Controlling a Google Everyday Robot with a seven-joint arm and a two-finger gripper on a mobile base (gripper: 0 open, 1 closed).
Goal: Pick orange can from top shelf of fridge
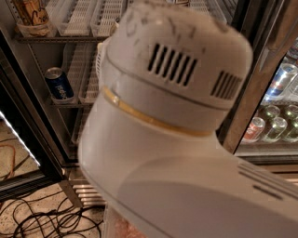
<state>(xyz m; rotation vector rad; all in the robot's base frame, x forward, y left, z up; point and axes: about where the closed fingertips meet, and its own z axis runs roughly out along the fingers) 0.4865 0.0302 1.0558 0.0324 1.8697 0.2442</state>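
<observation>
The orange can [29,13], orange-tan with dark brown markings, stands in a clear plastic tub [33,29] at the left end of the top shelf [60,40], at the frame's upper left. White slotted trays [107,16] lie beside it on that rack. The fridge's dark frame [28,116] runs down the left side. My white arm's large vented joint [177,93] fills the middle and right of the view and hides most of the fridge. The gripper is out of view.
A blue cola can [58,84] stands on the lower rack at left. A neighbouring cooler at right holds several cans and bottles [274,125]. Black cables [42,218] lie on the speckled floor at bottom left.
</observation>
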